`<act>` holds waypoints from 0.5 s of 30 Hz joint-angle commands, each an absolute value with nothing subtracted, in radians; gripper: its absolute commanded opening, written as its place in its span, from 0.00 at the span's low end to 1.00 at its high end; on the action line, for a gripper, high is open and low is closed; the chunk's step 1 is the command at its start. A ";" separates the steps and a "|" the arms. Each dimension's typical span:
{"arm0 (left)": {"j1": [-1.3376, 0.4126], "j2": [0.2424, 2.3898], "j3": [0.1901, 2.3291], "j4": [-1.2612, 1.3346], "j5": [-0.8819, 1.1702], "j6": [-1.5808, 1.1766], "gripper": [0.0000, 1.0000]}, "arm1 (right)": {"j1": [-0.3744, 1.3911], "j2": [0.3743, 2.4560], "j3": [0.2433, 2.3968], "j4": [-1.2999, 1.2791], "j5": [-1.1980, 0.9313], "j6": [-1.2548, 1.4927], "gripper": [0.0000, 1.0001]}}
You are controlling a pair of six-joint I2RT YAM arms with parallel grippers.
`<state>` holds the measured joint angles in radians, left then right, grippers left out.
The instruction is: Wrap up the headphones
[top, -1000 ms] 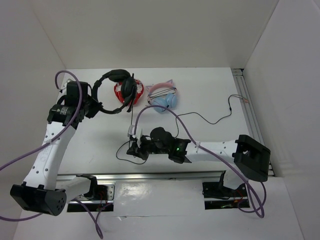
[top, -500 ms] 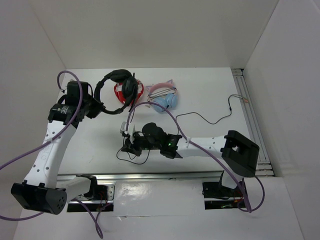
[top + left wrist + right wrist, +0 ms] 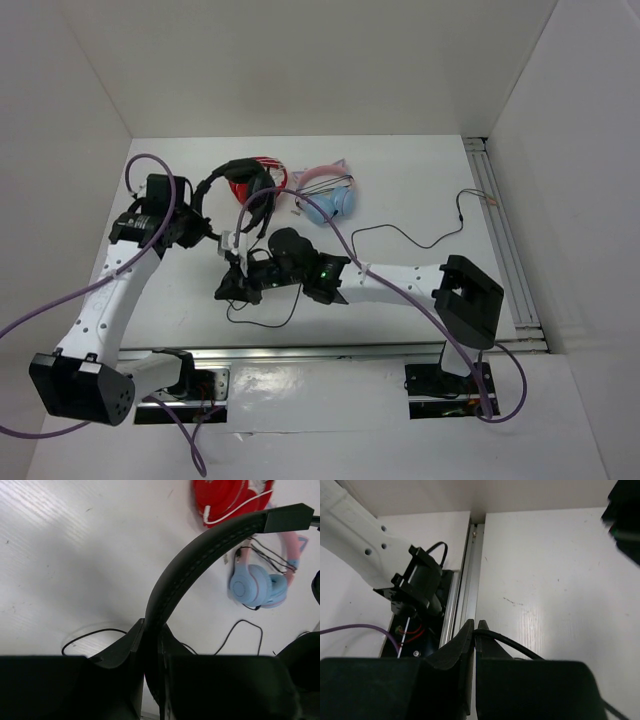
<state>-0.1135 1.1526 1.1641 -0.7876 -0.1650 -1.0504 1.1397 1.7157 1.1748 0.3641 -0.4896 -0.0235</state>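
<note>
Black headphones (image 3: 200,550): thin headband, padded and stitched, held above left half of tabletop, toward far edge. Headband pinched in my left gripper (image 3: 152,630), arching up and away. Thin black cable (image 3: 510,645) nipped between fingers of my right gripper (image 3: 474,627); slack loop lies by near edge, left of centre.

We find no readable text, labels, brand names, numbers or signs in any of the three views, whether on the desk, the arms, or the headsets lying near its far edge.
</note>
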 commanded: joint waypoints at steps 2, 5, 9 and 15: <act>-0.107 1.154 1.143 -0.709 -0.198 -1.077 0.00 | 1.123 1.761 1.273 0.351 -0.598 -0.009 0.00; -0.107 1.154 1.134 -0.709 -0.238 -1.049 0.00 | 1.112 1.761 1.273 0.351 -0.646 0.002 0.00; -0.107 1.175 1.146 -0.719 -0.287 -1.016 0.00 | 1.088 1.761 1.353 0.267 -0.667 -0.009 0.00; -0.172 1.226 1.209 -0.857 -0.467 -1.037 0.00 | 1.013 1.727 1.402 0.131 -0.693 -0.057 0.00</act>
<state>-0.1425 1.2240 1.1416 -0.8406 -0.3462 -1.0214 1.0416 1.7641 1.3445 0.2066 -0.6518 -0.0219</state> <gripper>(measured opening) 0.239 0.033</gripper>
